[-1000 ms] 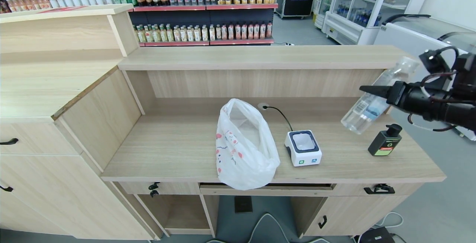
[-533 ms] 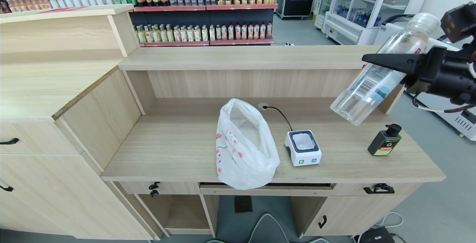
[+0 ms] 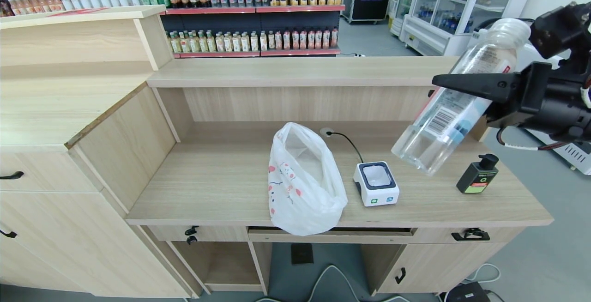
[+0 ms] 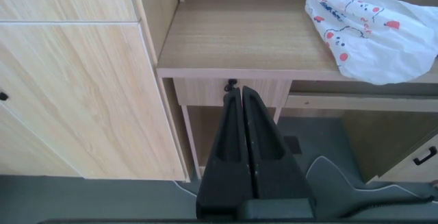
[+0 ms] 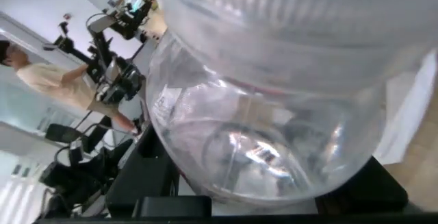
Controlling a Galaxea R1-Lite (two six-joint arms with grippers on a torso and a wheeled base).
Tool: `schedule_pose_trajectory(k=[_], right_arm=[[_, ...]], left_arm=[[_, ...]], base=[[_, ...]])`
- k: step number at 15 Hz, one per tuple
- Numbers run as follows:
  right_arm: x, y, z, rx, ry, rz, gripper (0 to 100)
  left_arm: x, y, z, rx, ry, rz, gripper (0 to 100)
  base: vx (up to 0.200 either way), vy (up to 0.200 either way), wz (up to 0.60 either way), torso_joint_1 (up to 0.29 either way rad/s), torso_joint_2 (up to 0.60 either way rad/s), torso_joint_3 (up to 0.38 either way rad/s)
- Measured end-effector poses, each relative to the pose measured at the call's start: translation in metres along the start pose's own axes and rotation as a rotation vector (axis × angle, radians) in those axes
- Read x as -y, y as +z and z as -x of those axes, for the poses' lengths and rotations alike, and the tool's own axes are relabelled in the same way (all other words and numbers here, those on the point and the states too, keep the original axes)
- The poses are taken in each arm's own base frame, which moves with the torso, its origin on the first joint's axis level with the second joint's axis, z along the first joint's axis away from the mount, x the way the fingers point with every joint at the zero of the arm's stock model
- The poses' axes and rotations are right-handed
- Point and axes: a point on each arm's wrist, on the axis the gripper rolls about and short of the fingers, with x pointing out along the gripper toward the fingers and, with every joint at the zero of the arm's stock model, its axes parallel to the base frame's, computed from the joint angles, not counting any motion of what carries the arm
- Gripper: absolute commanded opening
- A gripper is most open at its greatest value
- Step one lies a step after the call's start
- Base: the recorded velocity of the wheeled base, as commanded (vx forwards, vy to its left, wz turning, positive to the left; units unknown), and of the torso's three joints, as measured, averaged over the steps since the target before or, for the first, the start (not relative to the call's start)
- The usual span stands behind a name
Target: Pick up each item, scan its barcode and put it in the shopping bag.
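Gripping one clear plastic bottle [image 3: 443,126] around its middle, the right pincer [image 3: 450,90] is holding it in the air above the tabletop [image 3: 221,186]. The bottle is tilting, its cap pointing toward 1 o'clock and its base toward 7 o'clock in the head view, with the barcode label facing the camera. It is hanging at about 1 o'clock from the single white scanner [image 3: 376,184], apart from it. One white shopping bag [image 3: 302,182] with red and black markings is standing open on the tabletop, just at 9 o'clock of the scanner. One dark pump bottle [image 3: 478,175] is standing upright at 3 o'clock of the scanner, well apart from it. The left pincer [image 4: 241,94] is hanging with its two fingers pressed together, holding nothing, below the tabletop's front edge.
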Motion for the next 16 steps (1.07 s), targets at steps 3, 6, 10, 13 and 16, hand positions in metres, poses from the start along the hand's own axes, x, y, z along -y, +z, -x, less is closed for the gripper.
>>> schedule_pose_trajectory(k=[3, 6, 10, 13, 16], right_arm=[[-0.023, -0.007, -0.009, -0.067, 0.143, -0.05, 0], [-0.039, -0.014, -0.015, -0.105, 0.223, -0.045, 0], [-0.055, -0.021, -0.012, -0.139, 0.292, -0.039, 0], [-0.059, -0.033, -0.005, -0.158, 0.306, -0.032, 0], [-0.065, -0.049, 0.004, -0.189, 0.322, -0.036, 0]], left_arm=[[0.0, 0.0, 0.0, 0.0, 0.001, 0.0, 0], [0.0, 0.0, 0.0, 0.0, 0.001, 0.0, 0], [0.0, 0.0, 0.0, 0.0, 0.001, 0.0, 0], [0.0, 0.0, 0.0, 0.0, 0.001, 0.0, 0], [0.0, 0.0, 0.0, 0.0, 0.001, 0.0, 0]], base=[[0.0, 0.0, 0.0, 0.0, 0.0, 0.0], [0.0, 0.0, 0.0, 0.0, 0.0, 0.0], [0.0, 0.0, 0.0, 0.0, 0.0, 0.0], [0.0, 0.0, 0.0, 0.0, 0.0, 0.0], [0.0, 0.0, 0.0, 0.0, 0.0, 0.0]])
